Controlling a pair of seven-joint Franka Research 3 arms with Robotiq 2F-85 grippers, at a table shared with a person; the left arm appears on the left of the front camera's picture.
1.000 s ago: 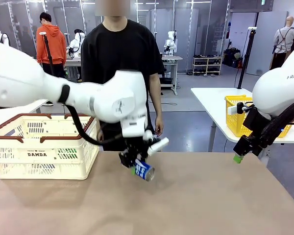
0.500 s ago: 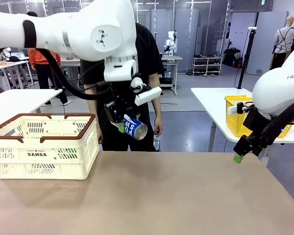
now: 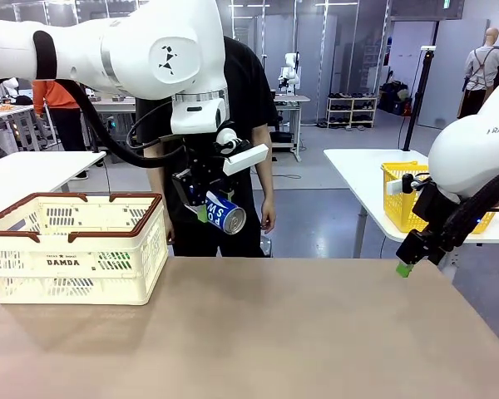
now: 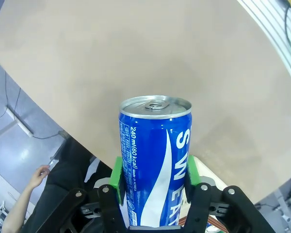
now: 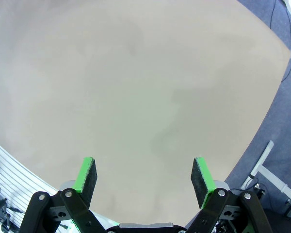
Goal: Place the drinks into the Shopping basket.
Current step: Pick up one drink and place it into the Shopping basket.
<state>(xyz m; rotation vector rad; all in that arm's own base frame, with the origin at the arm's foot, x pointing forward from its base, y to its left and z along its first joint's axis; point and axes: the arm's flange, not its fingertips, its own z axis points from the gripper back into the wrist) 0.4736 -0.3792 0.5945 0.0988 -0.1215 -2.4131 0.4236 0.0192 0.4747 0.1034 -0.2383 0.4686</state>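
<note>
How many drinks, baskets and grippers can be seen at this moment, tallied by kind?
Drinks: 1, the blue can, gripped by the left gripper above the table.
Baskets: 2, the cream Shopping basket on the table and a yellow mesh basket on the far table.
Grippers: 2, the left gripper and the open right gripper.
Total: 5

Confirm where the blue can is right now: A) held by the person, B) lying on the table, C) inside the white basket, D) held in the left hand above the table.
D: the left hand grips the blue can in the air, right of the Shopping basket.
</note>
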